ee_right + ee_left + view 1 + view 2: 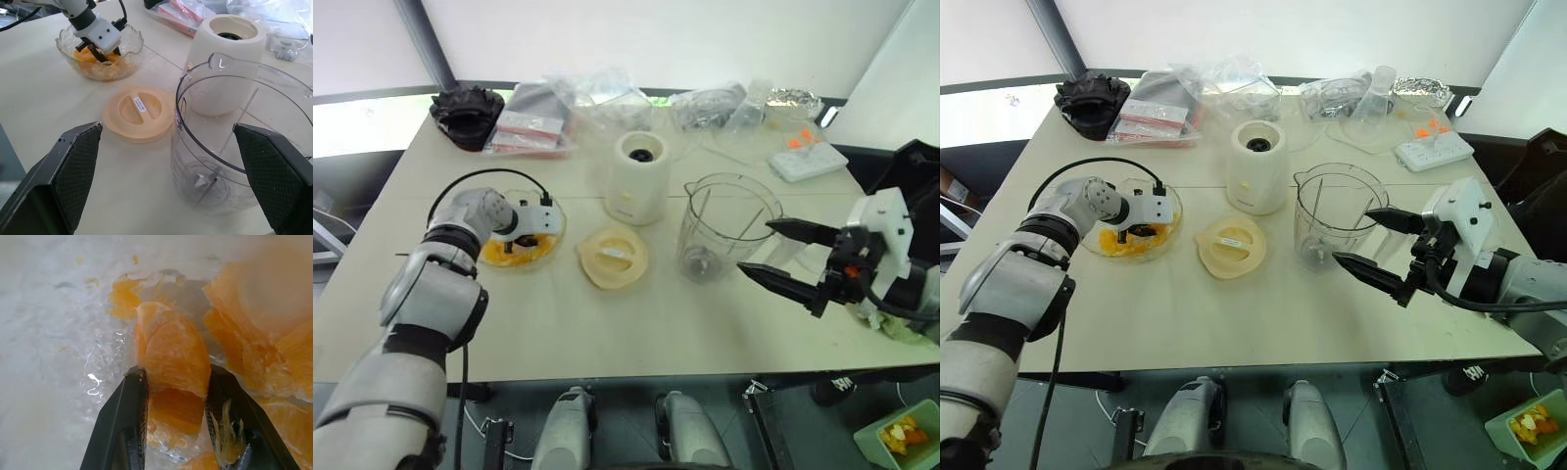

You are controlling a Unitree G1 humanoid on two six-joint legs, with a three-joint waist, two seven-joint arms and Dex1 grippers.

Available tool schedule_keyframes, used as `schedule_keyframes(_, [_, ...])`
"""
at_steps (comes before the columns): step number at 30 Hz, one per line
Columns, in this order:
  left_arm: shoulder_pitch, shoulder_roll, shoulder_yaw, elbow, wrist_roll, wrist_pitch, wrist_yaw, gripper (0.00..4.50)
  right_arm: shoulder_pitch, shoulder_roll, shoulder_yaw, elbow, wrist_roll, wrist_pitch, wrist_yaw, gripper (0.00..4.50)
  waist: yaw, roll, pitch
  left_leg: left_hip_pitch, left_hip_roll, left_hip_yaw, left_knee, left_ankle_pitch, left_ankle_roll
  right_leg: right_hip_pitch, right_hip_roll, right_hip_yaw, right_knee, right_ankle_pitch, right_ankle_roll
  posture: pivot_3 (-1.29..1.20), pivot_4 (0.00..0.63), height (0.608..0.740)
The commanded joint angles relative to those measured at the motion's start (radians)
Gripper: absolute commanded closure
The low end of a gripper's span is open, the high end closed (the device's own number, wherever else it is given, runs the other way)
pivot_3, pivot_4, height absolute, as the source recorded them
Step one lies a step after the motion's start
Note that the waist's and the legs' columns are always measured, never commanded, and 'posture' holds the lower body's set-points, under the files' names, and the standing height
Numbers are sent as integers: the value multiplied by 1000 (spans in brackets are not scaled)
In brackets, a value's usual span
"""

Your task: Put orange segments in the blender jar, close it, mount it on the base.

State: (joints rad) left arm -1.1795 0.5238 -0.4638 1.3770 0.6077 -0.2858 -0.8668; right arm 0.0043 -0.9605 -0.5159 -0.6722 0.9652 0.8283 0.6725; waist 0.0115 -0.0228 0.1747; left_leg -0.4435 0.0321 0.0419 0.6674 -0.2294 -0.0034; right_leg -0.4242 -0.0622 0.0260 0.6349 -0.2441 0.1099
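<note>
Orange segments (504, 253) lie in a shallow glass bowl (560, 227) on the left of the table. My left gripper (173, 374) reaches down into the bowl. Its two black fingers press on either side of one orange segment (171, 352), which rests among the others. The clear blender jar (729, 225) stands upright and empty right of centre, its blade showing at the bottom. Behind it and to the left stands the cream base (638, 176). My right gripper (755, 247) hovers open just right of the jar, pointing at it and holding nothing.
A flat cream-yellow lid (613, 257) lies between bowl and jar. Plastic bags (538, 122), a black object (467, 113) and a white power strip (808, 159) line the back of the table. A green tub with orange pieces (901, 436) sits below the table's right corner.
</note>
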Motion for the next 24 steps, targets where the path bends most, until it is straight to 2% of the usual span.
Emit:
schedule_keyframes(1, [18,22,33,-2,-27,22,3,2841,-13,2,-3,-18,3,-17,-6,0,0,0,0,0,0,0,0,0,0,0,0,0,0,0,0,0,150,740])
schedule_keyframes(5, [40,30,185,-6,-174,100,-16,2841,-11,11,6,-22,-1,-21,-13,0,-1,0,0,0,0,0,0,0,0,0,0,0,1,0,0,0,150,740])
schedule_keyframes(12, [97,73,355,-24,-322,187,7,2841,-6,24,16,-28,-1,-25,-27,0,0,0,0,0,0,0,0,0,0,0,0,0,1,1,2,0,150,740])
schedule_keyframes(24, [126,102,572,-86,-536,143,-19,2841,-6,28,24,-23,-10,-28,-23,0,1,-1,0,0,0,0,1,0,0,0,0,0,2,1,2,0,150,740])
